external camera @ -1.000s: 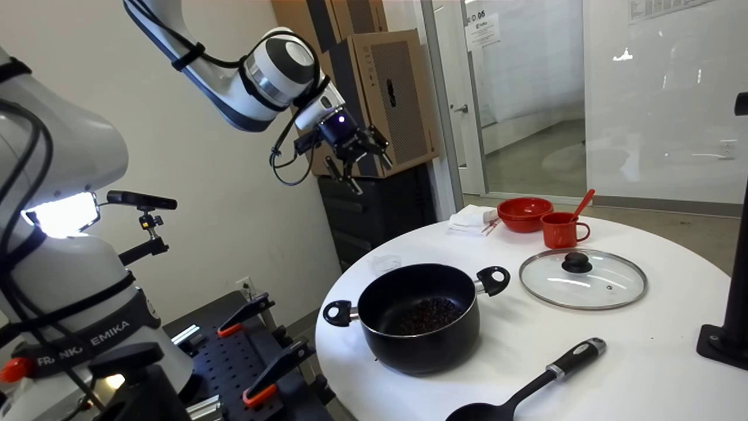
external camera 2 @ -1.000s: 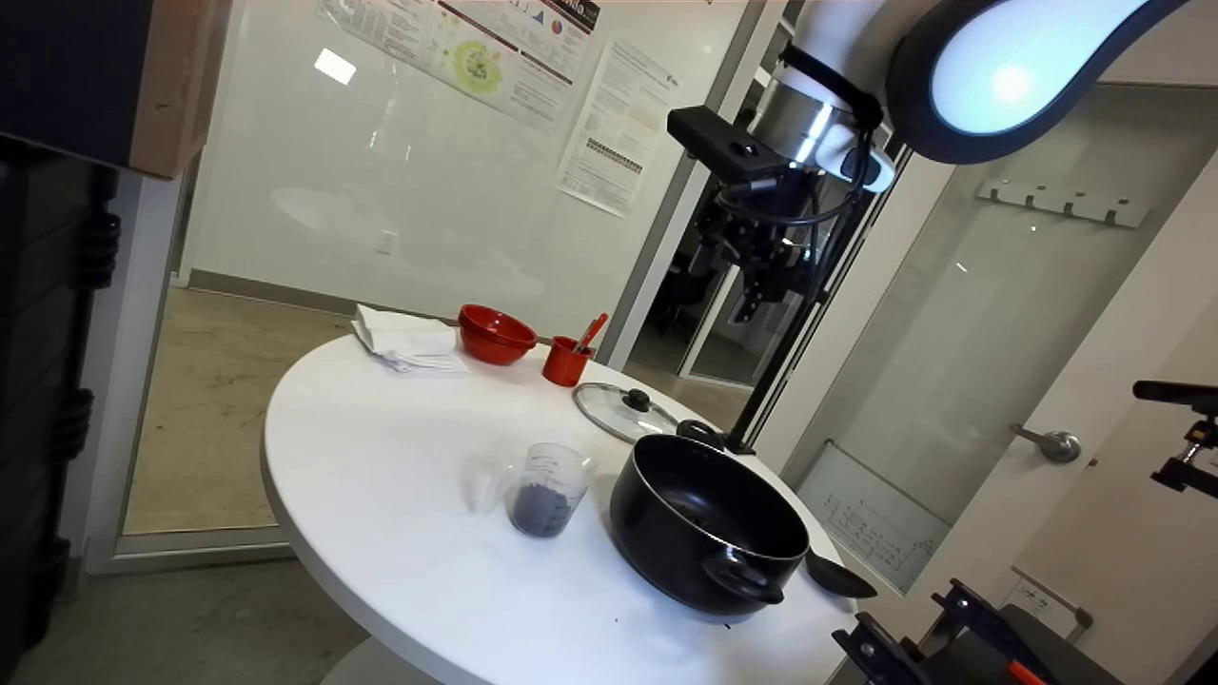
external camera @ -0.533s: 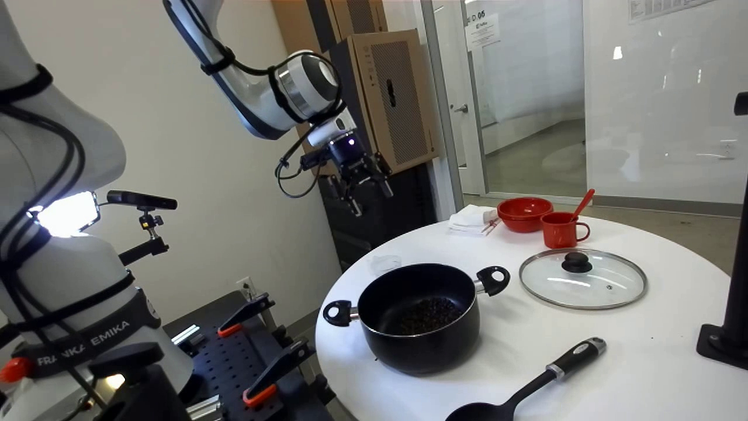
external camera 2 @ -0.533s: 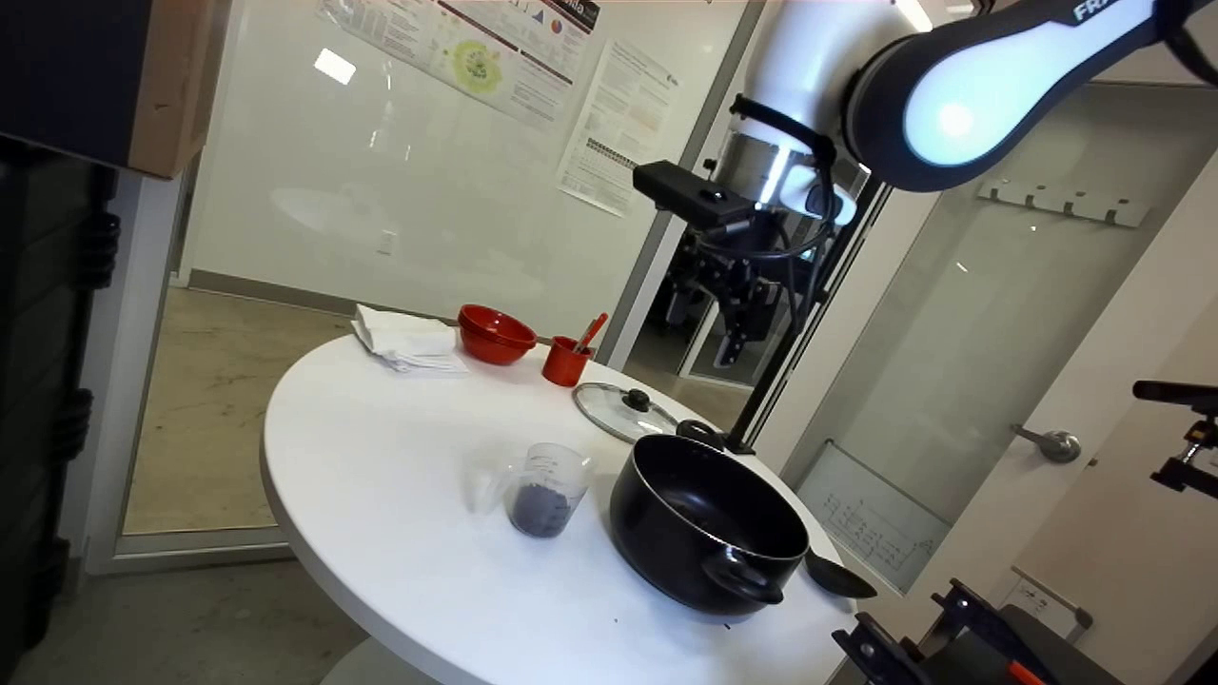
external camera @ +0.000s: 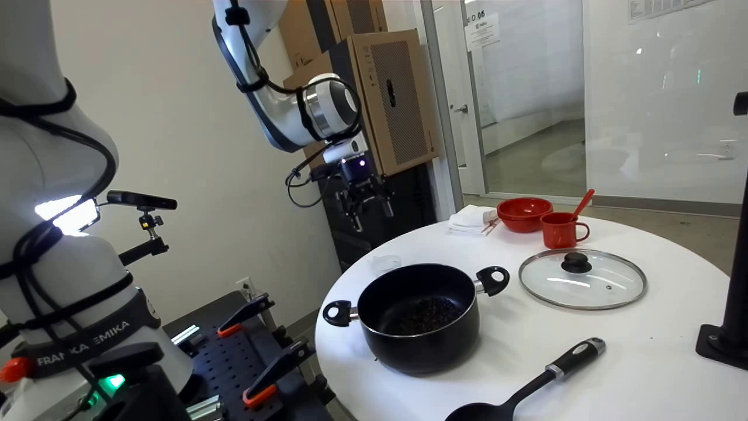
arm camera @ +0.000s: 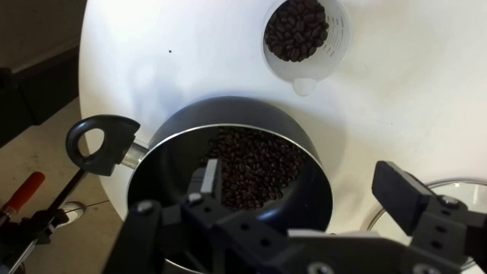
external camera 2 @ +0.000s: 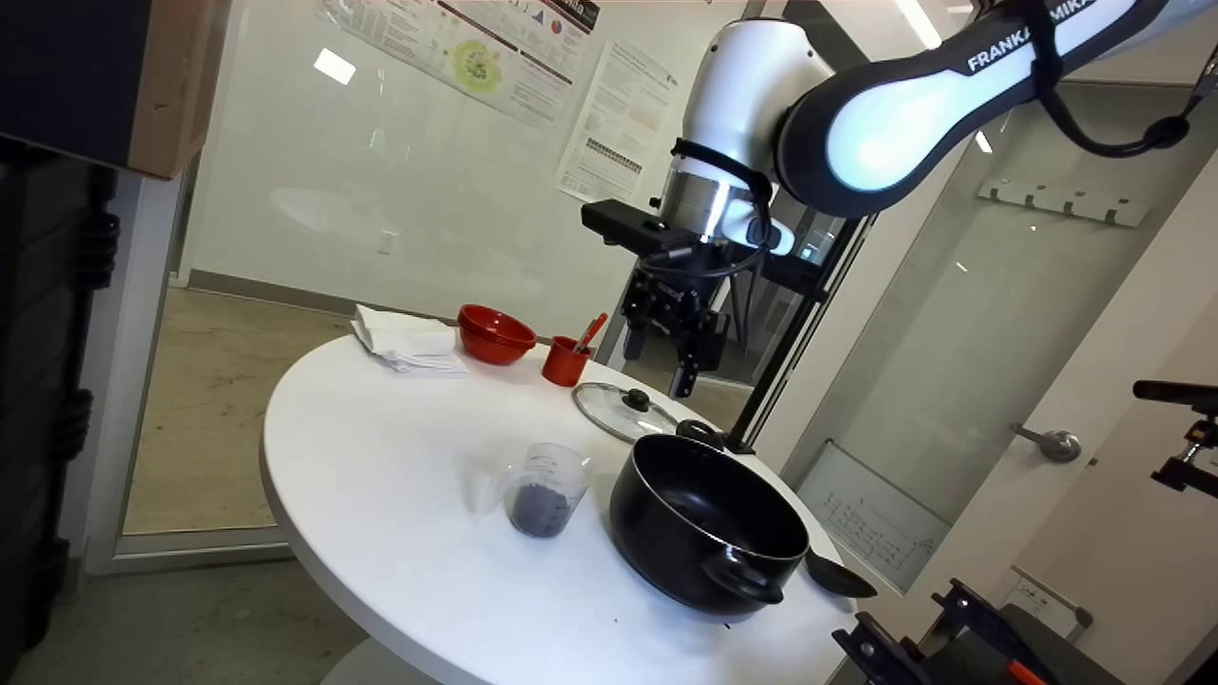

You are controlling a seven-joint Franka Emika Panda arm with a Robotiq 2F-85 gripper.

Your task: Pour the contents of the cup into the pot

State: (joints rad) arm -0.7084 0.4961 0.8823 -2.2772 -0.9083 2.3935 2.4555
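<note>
A clear measuring cup (external camera 2: 544, 504) stands upright on the white table beside the pot, with dark beans in its lower part. From above, the wrist view shows the cup (arm camera: 296, 32) at the top, its spout towards the pot. Only its faint top (external camera: 385, 264) shows behind the pot in an exterior view. The black pot (external camera: 421, 354) stands uncovered, and brown beans cover part of its floor (arm camera: 251, 167). High above the table, my gripper (external camera: 373, 219) points downward, apart from cup and pot. In the wrist view its fingers are wide apart, with nothing held between them.
The glass lid (external camera: 584, 292) lies flat near the pot, and a black utensil (external camera: 526, 389) lies in front. Farther back are a red mug (external camera: 558, 233) with a spoon, red bowls (external camera: 524, 216) and white napkins (external camera: 469, 221). A black stand (external camera: 733, 280) rises at the table's edge.
My gripper has come down towards the table, shifting left in an exterior view. It has stayed open. Cup, pot and the other table things have not moved.
</note>
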